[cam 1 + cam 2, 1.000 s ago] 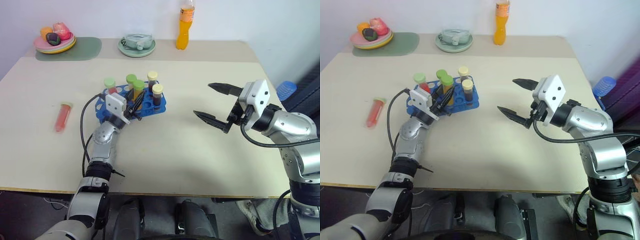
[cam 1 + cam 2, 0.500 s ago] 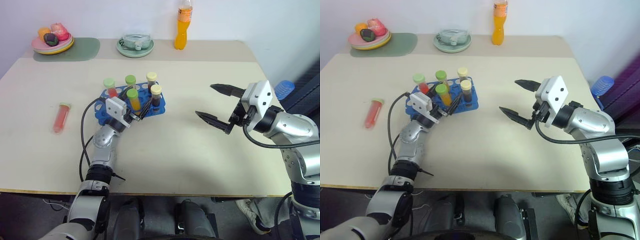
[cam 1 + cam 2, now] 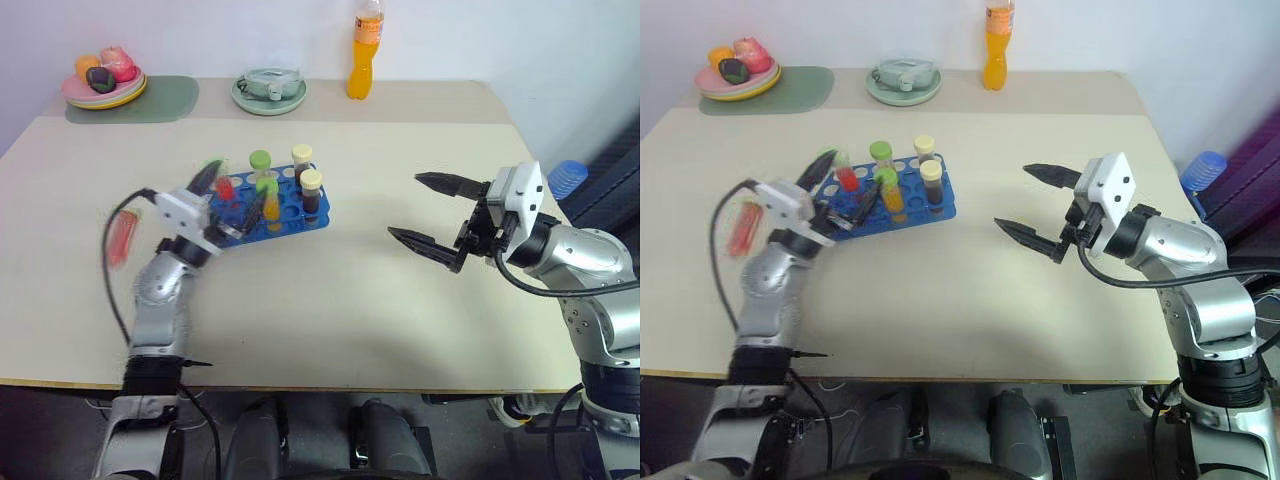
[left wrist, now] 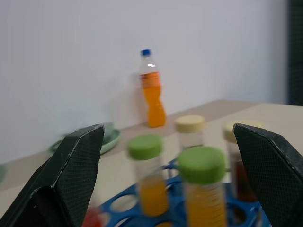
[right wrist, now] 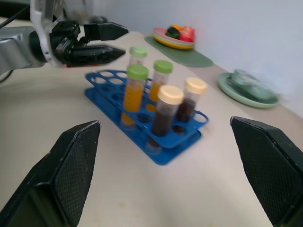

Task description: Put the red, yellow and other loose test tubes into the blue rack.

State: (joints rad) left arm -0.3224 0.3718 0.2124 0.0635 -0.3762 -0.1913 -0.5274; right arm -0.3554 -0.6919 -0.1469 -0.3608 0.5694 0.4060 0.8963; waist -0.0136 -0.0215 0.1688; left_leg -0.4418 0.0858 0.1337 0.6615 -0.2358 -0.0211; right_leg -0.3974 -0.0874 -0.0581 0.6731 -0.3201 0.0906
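Note:
The blue rack stands left of the table's middle and holds several capped tubes: a red one, two yellow ones and two dark ones. A loose red test tube lies flat on the table, left of the rack. My left gripper hovers open at the rack's left end, holding nothing; in the left wrist view its fingers frame the tubes. My right gripper hangs open and empty above the table, right of the rack.
A plate of fruit on a green mat, a pale green dish and an orange drink bottle line the table's far edge. A blue object sits beyond the right edge.
My left gripper, shut on a green-capped yellow tube at the rack, opened and left it standing there, then drew off to the left and upward. The right gripper stayed in place.

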